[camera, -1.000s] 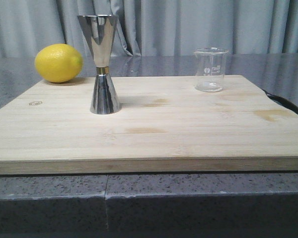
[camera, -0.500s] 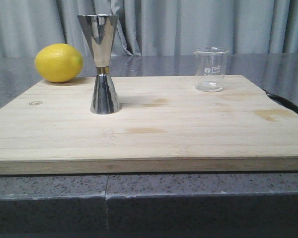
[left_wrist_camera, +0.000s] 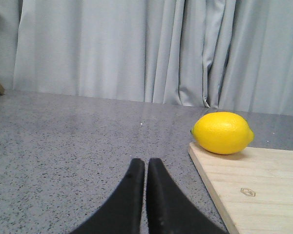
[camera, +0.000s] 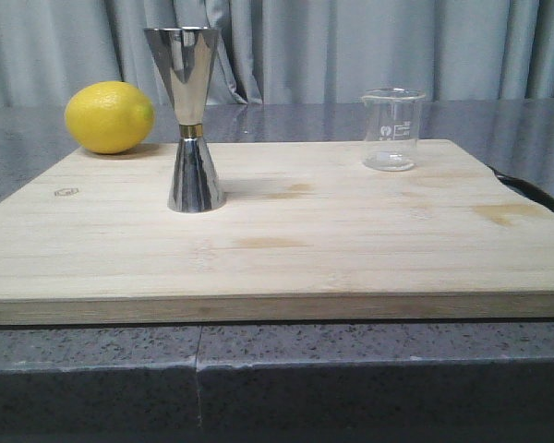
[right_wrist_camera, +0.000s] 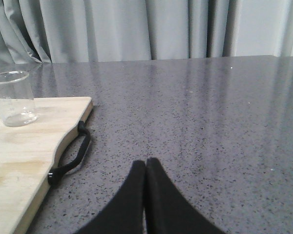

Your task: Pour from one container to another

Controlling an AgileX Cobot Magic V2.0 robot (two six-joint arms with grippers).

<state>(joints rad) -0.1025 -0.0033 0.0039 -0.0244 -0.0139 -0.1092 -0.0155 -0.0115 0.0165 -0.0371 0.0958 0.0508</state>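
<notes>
Steel hourglass jigger (camera: 189, 120), clear glass beaker (camera: 391, 129) standing upright, well apart, on pale wooden board (camera: 286, 249). Left gripper (left_wrist_camera: 141, 168), right gripper (right_wrist_camera: 145, 168) resting off board, jaws together. Scene fitting pre-pour or post-pour.

Lemon (left_wrist_camera: 222, 132) on board corner (left_wrist_camera: 205, 155), jaws together

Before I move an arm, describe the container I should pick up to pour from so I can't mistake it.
On the pale wooden cutting board, look at its left half, just in front of the yellow lemon. There stands the shiny steel hourglass-shaped jigger, upright. It is tall, mirrored metal, unlike the short clear glass beaker at the board's far right.
</notes>
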